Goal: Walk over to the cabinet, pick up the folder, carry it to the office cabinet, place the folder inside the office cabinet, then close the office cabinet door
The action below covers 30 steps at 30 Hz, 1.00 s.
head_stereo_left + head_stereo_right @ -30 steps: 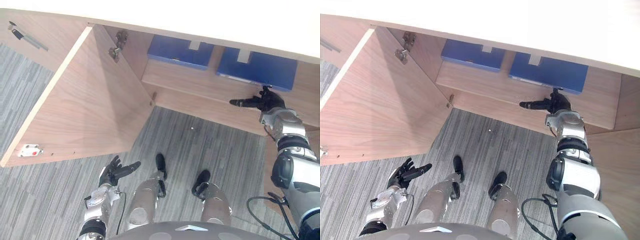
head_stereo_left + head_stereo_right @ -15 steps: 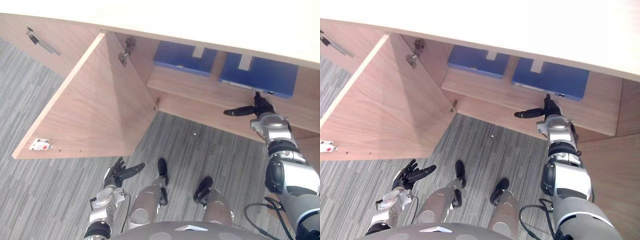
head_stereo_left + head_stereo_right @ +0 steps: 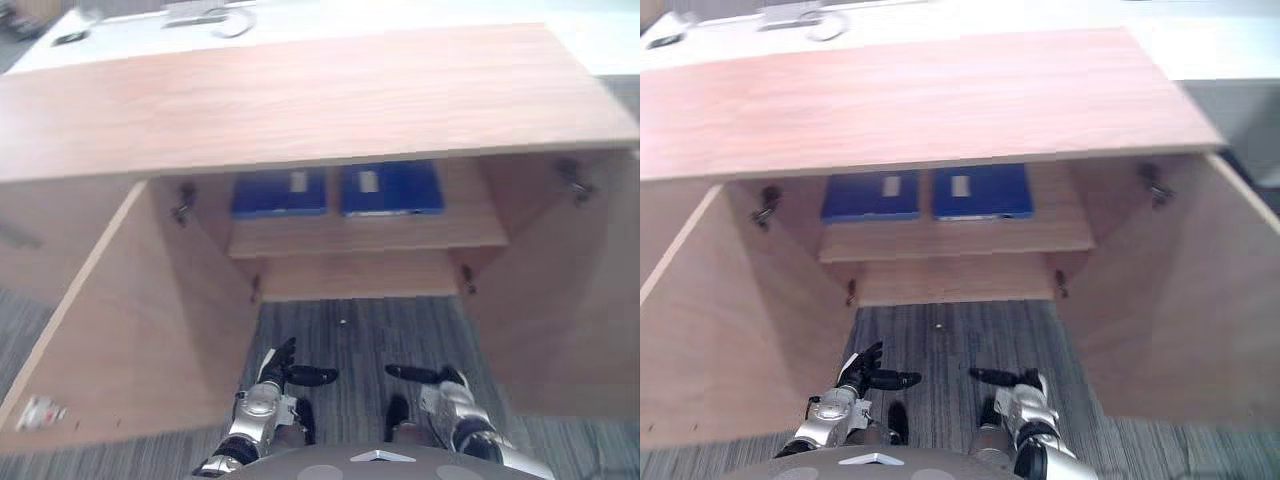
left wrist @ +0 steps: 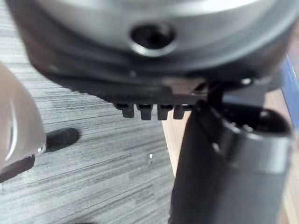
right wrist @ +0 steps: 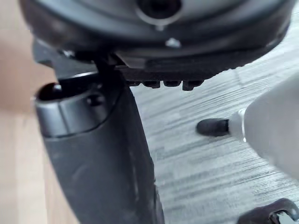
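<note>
Change: the right hand (image 3: 447,382), which reached up to the shelf edge just under a folder a second ago, now hangs low over the floor; the whole view has also shifted, so the camera has moved.
Folder: the flat blue right folder (image 3: 391,188) lies on the pale wooden shelf (image 3: 370,232) inside the cabinet, just beside a matching flat blue left folder (image 3: 279,193).
Folder and fingers: well apart; neither hand touches either folder.
Right hand: fingers straight and loose, thumb pointing inward, holding nothing.
Left hand (image 3: 268,372): low over the floor, fingers spread and straight, empty.
Cabinet: light wood-grain office cabinet (image 3: 300,100), with its left door (image 3: 130,330) and right door (image 3: 570,300) both swung open.
Floor: grey striped carpet (image 3: 345,335) under both hands.
</note>
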Available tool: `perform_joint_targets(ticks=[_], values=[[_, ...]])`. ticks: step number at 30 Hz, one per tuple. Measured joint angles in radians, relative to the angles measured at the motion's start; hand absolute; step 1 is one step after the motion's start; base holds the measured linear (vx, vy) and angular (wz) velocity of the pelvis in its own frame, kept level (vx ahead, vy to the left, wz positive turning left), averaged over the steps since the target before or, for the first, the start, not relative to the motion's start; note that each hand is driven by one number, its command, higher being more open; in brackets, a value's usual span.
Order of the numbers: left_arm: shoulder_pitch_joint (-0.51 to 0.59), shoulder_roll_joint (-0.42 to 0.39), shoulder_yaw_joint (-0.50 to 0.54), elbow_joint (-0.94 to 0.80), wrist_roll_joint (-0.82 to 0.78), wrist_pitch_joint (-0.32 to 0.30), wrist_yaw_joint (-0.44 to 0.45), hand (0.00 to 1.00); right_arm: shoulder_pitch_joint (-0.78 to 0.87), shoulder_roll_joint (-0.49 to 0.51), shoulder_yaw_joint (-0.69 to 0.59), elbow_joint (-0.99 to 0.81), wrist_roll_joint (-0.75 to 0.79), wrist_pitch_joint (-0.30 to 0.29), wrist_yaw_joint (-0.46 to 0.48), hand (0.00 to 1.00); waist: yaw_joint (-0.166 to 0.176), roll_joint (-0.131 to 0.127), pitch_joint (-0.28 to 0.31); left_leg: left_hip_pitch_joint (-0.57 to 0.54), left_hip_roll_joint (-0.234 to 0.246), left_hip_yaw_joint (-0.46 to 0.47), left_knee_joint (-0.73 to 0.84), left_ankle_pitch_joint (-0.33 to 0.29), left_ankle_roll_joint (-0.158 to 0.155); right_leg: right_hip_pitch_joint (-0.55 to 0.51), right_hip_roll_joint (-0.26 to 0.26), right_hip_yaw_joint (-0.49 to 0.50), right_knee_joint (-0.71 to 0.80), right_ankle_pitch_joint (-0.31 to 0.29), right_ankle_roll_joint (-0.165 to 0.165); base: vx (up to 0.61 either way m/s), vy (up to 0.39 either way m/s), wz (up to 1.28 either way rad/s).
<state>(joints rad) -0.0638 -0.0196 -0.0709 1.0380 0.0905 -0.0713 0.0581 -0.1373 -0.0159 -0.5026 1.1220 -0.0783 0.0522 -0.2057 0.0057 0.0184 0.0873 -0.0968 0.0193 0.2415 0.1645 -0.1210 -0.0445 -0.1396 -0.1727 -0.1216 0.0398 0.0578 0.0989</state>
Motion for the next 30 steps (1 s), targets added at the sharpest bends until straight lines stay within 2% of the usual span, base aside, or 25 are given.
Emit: perform_joint_targets(ticks=[2,4,5,7,8,9,10,11,13,15,16,17,18,19,20,22,25,27,30], values=[[0.008,0.014,-0.001,0.048,0.000,0.000,0.006,1.00,0.062,-0.008,-0.012,-0.004,0.077,-0.029,-0.003,1.00,-0.013,-0.021,-0.015,0.041,-0.020,0.039,-0.025,-0.013,0.008,0.007,0.000,0.068,-0.035,0.019,-0.008,-0.06,0.194,-1.26],[0.034,0.031,-0.001,0.098,0.000,0.003,0.005,1.00,0.174,-0.007,-0.032,-0.027,0.160,-0.050,-0.002,1.00,-0.050,-0.047,-0.031,0.107,-0.036,0.106,-0.057,-0.024,0.014,0.021,0.002,0.136,-0.047,0.029,-0.018,0.01,0.165,-1.11],[0.033,0.032,0.001,0.108,0.000,0.004,0.006,1.00,0.198,-0.006,-0.039,-0.029,0.179,-0.053,-0.002,1.00,-0.058,-0.052,-0.034,0.117,-0.038,0.123,-0.061,-0.027,0.014,0.019,0.003,0.151,-0.043,0.031,-0.020,0.03,0.098,-0.96],[0.034,0.035,0.040,0.115,0.000,0.004,0.006,1.00,0.259,-0.001,-0.047,-0.061,0.235,-0.058,0.002,1.00,-0.067,-0.058,-0.026,0.164,-0.029,0.223,-0.055,-0.041,0.015,0.015,0.023,0.208,-0.020,0.065,-0.018,0.03,0.064,-1.38],[0.036,0.034,0.073,0.115,0.000,0.003,0.012,1.00,0.280,0.004,-0.045,-0.085,0.262,-0.063,0.003,1.00,-0.064,-0.049,-0.015,0.194,-0.008,0.296,-0.038,-0.061,0.018,0.013,0.048,0.198,-0.014,0.092,-0.037,-0.01,0.030,-1.62],[0.042,0.034,0.090,0.115,0.001,0.002,0.016,1.00,0.285,0.008,-0.044,-0.094,0.272,-0.065,0.002,1.00,-0.064,-0.045,-0.013,0.202,0.004,0.337,-0.030,-0.071,0.023,0.008,0.055,0.173,-0.008,0.099,-0.051,-0.07,0.014,-1.87],[0.054,0.032,0.116,0.112,0.004,-0.004,0.026,1.00,0.291,0.022,-0.039,-0.114,0.294,-0.065,0.003,1.00,-0.067,-0.032,-0.008,0.220,0.022,0.413,-0.023,-0.079,0.034,-0.009,0.047,0.055,0.025,0.064,-0.109,-0.08,0.013,-1.61],[0.054,0.027,0.128,0.110,0.017,-0.004,0.028,1.00,0.292,0.030,-0.034,-0.119,0.305,-0.065,0.001,1.00,-0.068,-0.026,-0.009,0.231,0.042,0.463,-0.022,-0.081,0.037,-0.039,-0.002,-0.123,0.110,0.027,-0.152,-0.06,0.018,-1.41],[0.060,0.020,0.130,0.107,0.038,-0.005,0.026,1.00,0.314,0.054,-0.037,-0.142,0.341,-0.067,-0.002,1.00,-0.071,-0.003,-0.006,0.249,0.079,0.506,-0.015,-0.081,0.036,-0.043,-0.070,-0.307,0.236,-0.002,-0.177,0.06,0.004,-0.81],[0.074,0.019,0.146,0.089,0.029,-0.006,0.024,1.00,0.330,0.063,-0.048,-0.154,0.378,-0.078,-0.002,1.00,-0.081,-0.002,-0.007,0.259,0.103,0.532,-0.004,-0.076,0.025,-0.021,-0.109,-0.345,0.303,-0.024,-0.164,0.14,-0.094,-0.52],[0.079,0.021,0.160,0.088,0.022,-0.006,0.023,1.00,0.333,0.062,-0.057,-0.157,0.383,-0.084,0.000,1.00,-0.086,-0.014,-0.010,0.265,0.109,0.542,-0.004,-0.072,0.008,-0.010,-0.123,-0.338,0.307,-0.042,-0.143,0.12,-0.212,-0.41],[0.082,0.026,0.169,0.088,0.012,-0.007,0.022,1.00,0.338,0.062,-0.063,-0.158,0.407,-0.089,0.001,1.00,-0.090,-0.040,-0.018,0.267,0.103,0.545,-0.003,-0.069,-0.019,-0.008,-0.123,-0.336,0.292,-0.079,-0.090,0.11,-0.237,-0.38],[0.082,0.035,0.171,0.088,-0.004,-0.007,0.019,1.00,0.339,0.061,-0.073,-0.159,0.417,-0.093,0.002,1.00,-0.089,-0.046,-0.020,0.269,0.096,0.546,-0.008,-0.065,-0.030,0.002,-0.119,-0.335,0.268,-0.099,-0.058,0.06,-0.210,-0.33],[0.083,0.014,0.190,0.090,-0.011,-0.007,0.010,1.00,0.326,0.049,-0.092,-0.170,0.444,-0.100,0.001,1.00,-0.092,-0.026,-0.016,0.276,0.098,0.545,-0.030,-0.054,-0.040,0.011,-0.088,-0.332,0.234,-0.096,-0.050,0.03,-0.147,-0.35],[0.087,-0.005,0.206,0.089,-0.011,-0.008,0.002,1.00,0.327,0.043,-0.120,-0.195,0.449,-0.106,0.001,1.00,-0.088,-0.002,-0.024,0.283,0.102,0.544,-0.066,-0.039,-0.049,0.022,-0.055,-0.314,0.195,-0.088,-0.047,0.02,-0.144,-0.38],[0.099,-0.014,0.233,0.080,-0.011,-0.012,0.002,1.00,0.315,0.030,-0.135,-0.197,0.449,-0.109,0.001,1.00,-0.080,0.014,-0.034,0.293,0.107,0.541,-0.103,-0.024,-0.051,0.025,-0.010,-0.289,0.148,-0.073,-0.052,-0.01,-0.118,-0.51],[0.100,-0.010,0.284,0.079,-0.049,-0.012,0.004,1.00,0.291,0.033,-0.135,-0.236,0.449,-0.109,0.006,1.00,-0.066,0.007,-0.037,0.294,0.123,0.500,-0.116,-0.020,-0.058,0.050,0.046,-0.272,0.076,-0.049,-0.061,-0.02,-0.093,-0.39],[0.100,-0.007,0.285,0.080,-0.071,-0.012,0.004,1.00,0.290,0.029,-0.135,-0.283,0.447,-0.111,0.006,1.00,-0.066,0.006,-0.040,0.282,0.131,0.476,-0.115,-0.016,-0.059,0.053,0.055,-0.277,0.061,-0.042,-0.068,0.02,-0.009,0.02],[0.104,0.009,0.281,0.080,-0.091,-0.011,0.005,1.00,0.273,0.011,-0.108,-0.381,0.439,-0.114,0.005,1.00,-0.065,0.013,-0.046,0.262,0.134,0.386,-0.120,-0.016,-0.059,0.052,0.063,-0.287,0.042,-0.033,-0.070,0.06,0.054,0.08]])
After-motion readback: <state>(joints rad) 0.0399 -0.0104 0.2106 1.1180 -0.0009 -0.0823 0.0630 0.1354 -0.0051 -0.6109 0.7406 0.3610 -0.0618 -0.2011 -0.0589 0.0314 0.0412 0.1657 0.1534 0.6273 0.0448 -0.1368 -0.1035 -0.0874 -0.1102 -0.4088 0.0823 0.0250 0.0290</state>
